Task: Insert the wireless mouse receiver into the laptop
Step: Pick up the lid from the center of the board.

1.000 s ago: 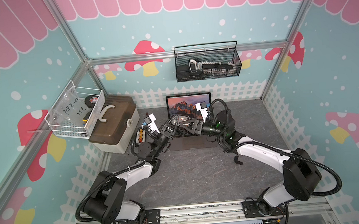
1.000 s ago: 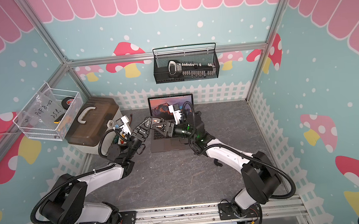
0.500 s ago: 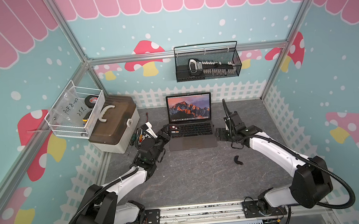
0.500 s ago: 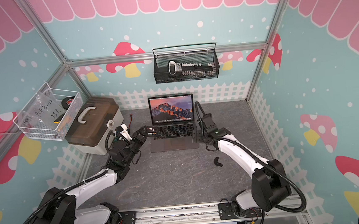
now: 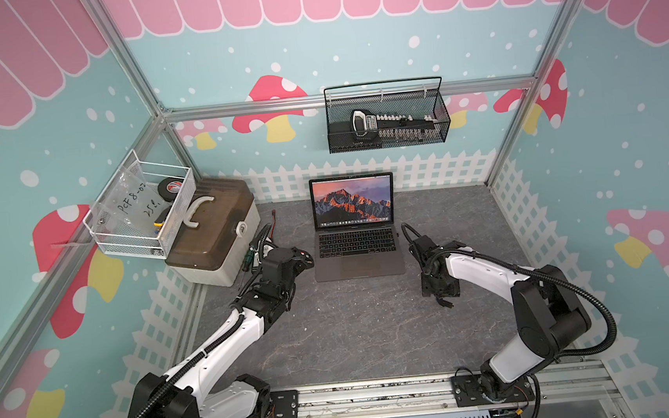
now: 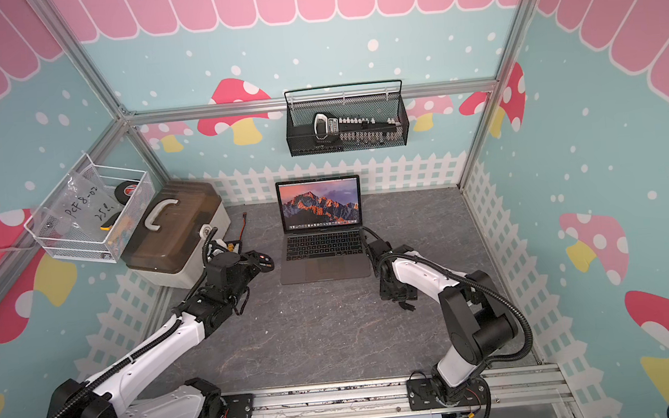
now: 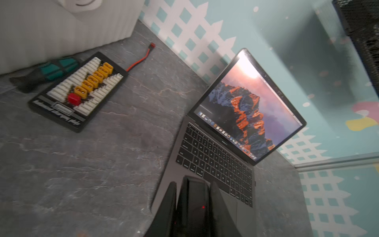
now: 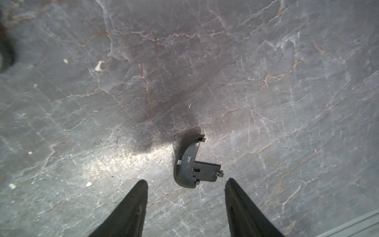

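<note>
The laptop (image 5: 359, 253) stands open at the back middle, its screen showing an orange mountain. A tiny dark stub, apparently the wireless mouse receiver (image 5: 397, 234), sits at the laptop's right edge and shows in the left wrist view too (image 7: 255, 183). My left gripper (image 5: 302, 258) hovers by the laptop's left front corner, shut on the black wireless mouse (image 7: 194, 205), which shows a red light. My right gripper (image 8: 185, 182) points down at the table right of the laptop. It is open, and a black curved shell piece (image 8: 193, 166) lies just beyond its fingertips, untouched.
A brown-lidded toolbox (image 5: 216, 231) and a white wire basket (image 5: 141, 209) fill the back left. A connector board (image 7: 80, 92), a green-handled screwdriver (image 7: 55, 67) and a red wire (image 7: 141, 59) lie between the toolbox and the laptop. A black mesh basket (image 5: 387, 124) hangs on the back wall.
Both grippers have left the space above the laptop's keyboard. The right one passed the laptop's right side and came down over the shell piece. The left one drew back leftward with the mouse.
</note>
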Tool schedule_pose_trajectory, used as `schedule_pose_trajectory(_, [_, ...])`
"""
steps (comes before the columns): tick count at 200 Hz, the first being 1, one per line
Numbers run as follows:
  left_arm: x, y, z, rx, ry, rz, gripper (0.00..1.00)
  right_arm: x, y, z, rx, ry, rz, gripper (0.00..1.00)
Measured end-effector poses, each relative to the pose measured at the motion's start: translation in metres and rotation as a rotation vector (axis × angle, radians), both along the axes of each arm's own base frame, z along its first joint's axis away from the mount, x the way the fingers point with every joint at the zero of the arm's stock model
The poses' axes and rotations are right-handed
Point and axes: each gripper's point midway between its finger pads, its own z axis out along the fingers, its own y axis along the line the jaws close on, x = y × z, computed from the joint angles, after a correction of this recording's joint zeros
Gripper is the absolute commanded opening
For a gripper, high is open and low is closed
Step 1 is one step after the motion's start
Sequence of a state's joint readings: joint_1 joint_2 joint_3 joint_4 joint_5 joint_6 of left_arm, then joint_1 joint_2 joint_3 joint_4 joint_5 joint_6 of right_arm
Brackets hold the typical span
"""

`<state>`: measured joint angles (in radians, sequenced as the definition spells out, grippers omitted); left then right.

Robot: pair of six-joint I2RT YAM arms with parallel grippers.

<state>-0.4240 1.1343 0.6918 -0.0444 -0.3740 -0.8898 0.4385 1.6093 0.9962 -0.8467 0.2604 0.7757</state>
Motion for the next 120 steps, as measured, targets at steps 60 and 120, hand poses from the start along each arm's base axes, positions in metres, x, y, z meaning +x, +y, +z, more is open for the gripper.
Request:
schedule_pose_trajectory(60, [-0.002,0.016,-0.012,0.017,0.068,0.052,0.00,-0.005,0.000,-0.013,-0.001,0.017,-0.067,0.36])
schedule_pose_trajectory(120, [0.015,0.008,-0.013,-0.161,-0.030,-0.118,0.00,-0.007,0.001,-0.022,-0.034,0.035,-0.061,0.25])
